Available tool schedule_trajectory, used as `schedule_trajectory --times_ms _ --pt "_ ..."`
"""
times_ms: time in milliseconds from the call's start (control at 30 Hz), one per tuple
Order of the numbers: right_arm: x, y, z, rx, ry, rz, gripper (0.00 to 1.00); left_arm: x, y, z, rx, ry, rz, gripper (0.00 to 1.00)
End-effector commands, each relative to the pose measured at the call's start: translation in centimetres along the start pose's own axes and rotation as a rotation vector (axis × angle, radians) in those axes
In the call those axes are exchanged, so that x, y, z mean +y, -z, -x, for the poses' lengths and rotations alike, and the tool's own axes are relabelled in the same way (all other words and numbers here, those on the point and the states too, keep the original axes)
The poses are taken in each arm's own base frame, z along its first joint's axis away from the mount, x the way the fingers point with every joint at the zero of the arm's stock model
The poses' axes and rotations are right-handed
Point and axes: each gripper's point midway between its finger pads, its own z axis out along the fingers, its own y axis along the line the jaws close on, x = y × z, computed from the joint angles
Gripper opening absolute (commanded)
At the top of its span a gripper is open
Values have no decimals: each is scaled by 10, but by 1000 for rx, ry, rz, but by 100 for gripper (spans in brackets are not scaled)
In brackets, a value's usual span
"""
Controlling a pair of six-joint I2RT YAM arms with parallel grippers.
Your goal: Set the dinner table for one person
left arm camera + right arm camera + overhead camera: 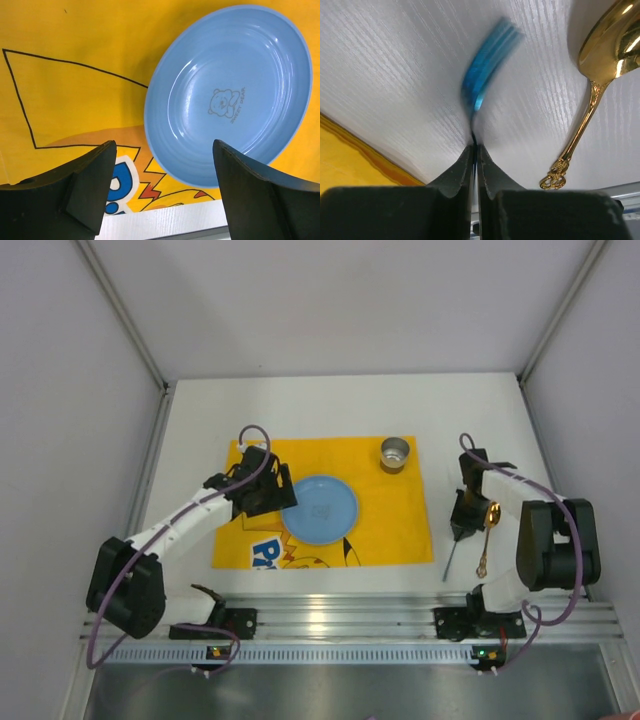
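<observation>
A blue plate lies on a yellow cartoon-printed cloth on the white dinner table. My left gripper is open and empty, low over the cloth at the plate's left edge. In the left wrist view the plate lies ahead between the spread fingers. My right gripper is shut on the thin handle of a blue fork, just right of the cloth. The fork's tines are blurred. A gold spoon lies on the table right beside it and also shows in the right wrist view.
A small metal cup stands on the cloth's far right corner. Grey walls edge the table on the left, right and back. An aluminium rail with the arm bases runs along the near edge.
</observation>
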Motion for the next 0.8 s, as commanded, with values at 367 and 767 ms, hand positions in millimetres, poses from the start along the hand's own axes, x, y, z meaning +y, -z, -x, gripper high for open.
schedule_trajectory --times_ms 367,767 --pt "33 87 56 -260 32 124 0 -43 45 28 -85 -40 -138 84" --pt "61 194 34 -352 67 372 0 -256 119 0 -149 -431 -462 81"
